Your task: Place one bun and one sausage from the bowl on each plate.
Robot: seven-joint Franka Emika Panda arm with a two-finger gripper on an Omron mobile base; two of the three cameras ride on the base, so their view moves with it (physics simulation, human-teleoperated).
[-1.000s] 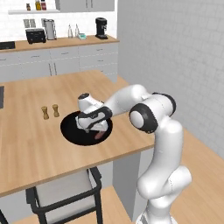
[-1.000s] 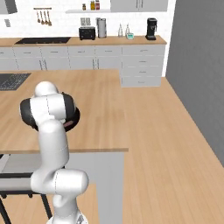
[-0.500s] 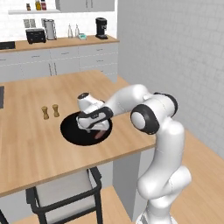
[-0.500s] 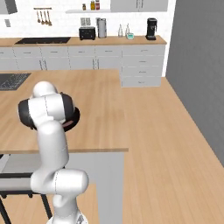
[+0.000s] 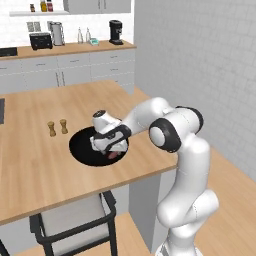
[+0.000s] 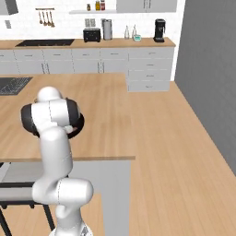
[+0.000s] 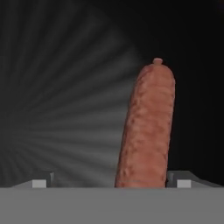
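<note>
The wide black bowl lies on the wooden island near its front edge, and its rim peeks out behind the arm in the right base view. My gripper hangs low inside the bowl, pointing down. A reddish-brown sausage lies on the bowl's dark floor between my finger tips, and part of the sausage shows under the hand. The gripper stands open and wide, with the sausage nearer the right finger. The bun and the plates are out of view.
Two small wooden shakers stand just behind the bowl on the left. A chair with a black frame sits under the island's front edge. The island edge runs close to the bowl on the right.
The hand has sunk a little lower into the bowl toward the sausage. The jaws have stayed wide open.
</note>
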